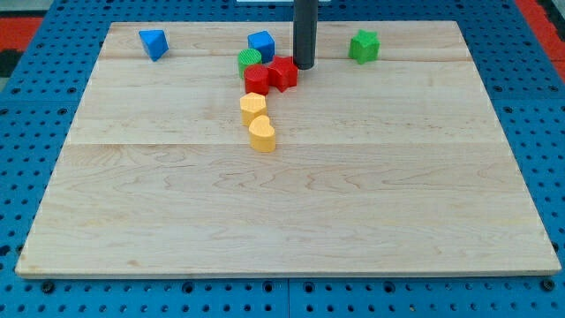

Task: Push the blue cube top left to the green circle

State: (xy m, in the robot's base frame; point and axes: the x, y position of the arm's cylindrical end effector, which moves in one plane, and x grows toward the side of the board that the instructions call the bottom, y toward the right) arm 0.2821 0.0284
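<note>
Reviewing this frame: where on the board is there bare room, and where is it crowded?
Bare: everything below the yellow heart block, and both flanks. Crowded: top centre, where the blue cube, green circle, two red blocks and my tip bunch together.

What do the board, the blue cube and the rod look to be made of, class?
Board: pale wood, matte, with visible grain and plank seams. Blue cube: probably plastic, one solid colour with a slight sheen. Rod, my tip just right of the cube: dark and smooth, metal or plastic, unclear which.
</note>
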